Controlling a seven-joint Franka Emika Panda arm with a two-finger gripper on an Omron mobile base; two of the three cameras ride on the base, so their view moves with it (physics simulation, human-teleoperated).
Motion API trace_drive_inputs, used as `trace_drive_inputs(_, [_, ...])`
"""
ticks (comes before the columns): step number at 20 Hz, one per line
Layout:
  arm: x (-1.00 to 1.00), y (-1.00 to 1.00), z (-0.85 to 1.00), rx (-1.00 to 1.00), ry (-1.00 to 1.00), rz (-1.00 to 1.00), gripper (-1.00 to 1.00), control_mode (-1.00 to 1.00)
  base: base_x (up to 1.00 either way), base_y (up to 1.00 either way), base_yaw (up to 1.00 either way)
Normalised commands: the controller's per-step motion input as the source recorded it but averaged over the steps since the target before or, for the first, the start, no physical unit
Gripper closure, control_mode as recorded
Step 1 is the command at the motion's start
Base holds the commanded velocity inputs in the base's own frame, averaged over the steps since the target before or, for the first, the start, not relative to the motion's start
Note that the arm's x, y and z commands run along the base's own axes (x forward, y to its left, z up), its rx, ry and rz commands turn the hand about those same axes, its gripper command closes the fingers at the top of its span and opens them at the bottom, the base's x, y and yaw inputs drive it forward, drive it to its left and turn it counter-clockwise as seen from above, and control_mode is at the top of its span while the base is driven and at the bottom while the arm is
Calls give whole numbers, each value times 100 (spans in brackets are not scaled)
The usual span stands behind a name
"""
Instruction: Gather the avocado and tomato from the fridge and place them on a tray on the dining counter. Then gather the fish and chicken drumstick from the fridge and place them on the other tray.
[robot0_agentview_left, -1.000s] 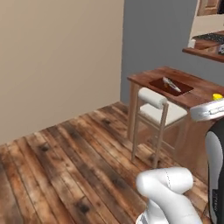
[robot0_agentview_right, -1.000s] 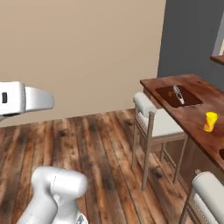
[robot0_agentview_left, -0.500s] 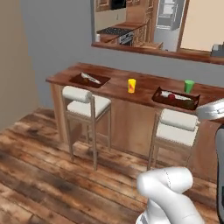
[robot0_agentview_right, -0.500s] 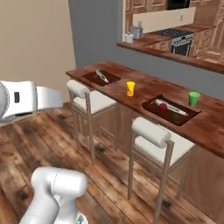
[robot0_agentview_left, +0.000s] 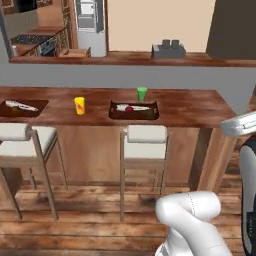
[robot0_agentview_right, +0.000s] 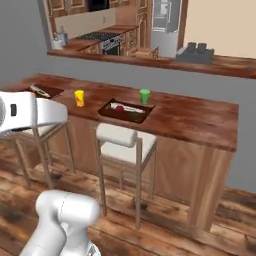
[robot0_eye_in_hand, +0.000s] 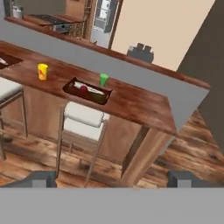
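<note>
The arm is raised, level and well back from the dining counter (robot0_agentview_left: 190, 107), its gripper (robot0_eye_in_hand: 111, 178) spread wide and holding nothing. A tray (robot0_agentview_left: 134, 110) with food on it sits on the counter above a white-cushioned stool (robot0_agentview_left: 145, 135), with a yellow cup (robot0_agentview_left: 79, 105) to its left and a green cup (robot0_agentview_left: 142, 93) just behind it. A second tray (robot0_agentview_left: 21, 107) lies far left. The fridge (robot0_agentview_left: 89, 20) stands beyond the pass-through.

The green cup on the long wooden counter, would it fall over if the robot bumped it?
Probably, yes. The green cup stands upright and looks small and taller than wide, so a sideways nudge could tip it. It looks light, and the dining counter is glossy, so it might slide first. Once down, its round body would likely roll.
</note>
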Motion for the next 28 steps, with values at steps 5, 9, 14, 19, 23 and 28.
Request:
trace_drive_inputs(5, [0, 0, 0, 0, 0, 0, -100, 100, -9, 7, -83])
trace_drive_inputs(9, [0, 0, 0, 0, 0, 0, -100, 100, 17, -35, -64])
trace_drive_inputs(14, [0, 0, 0, 0, 0, 0, -100, 100, 63, -64, -2])
trace_drive_inputs(19, [0, 0, 0, 0, 0, 0, -100, 100, 100, -100, -2])
trace_drive_inputs(23, [0, 0, 0, 0, 0, 0, -100, 100, 100, -100, 8])
trace_drive_inputs(28, [0, 0, 0, 0, 0, 0, -100, 100, 100, -100, 8])
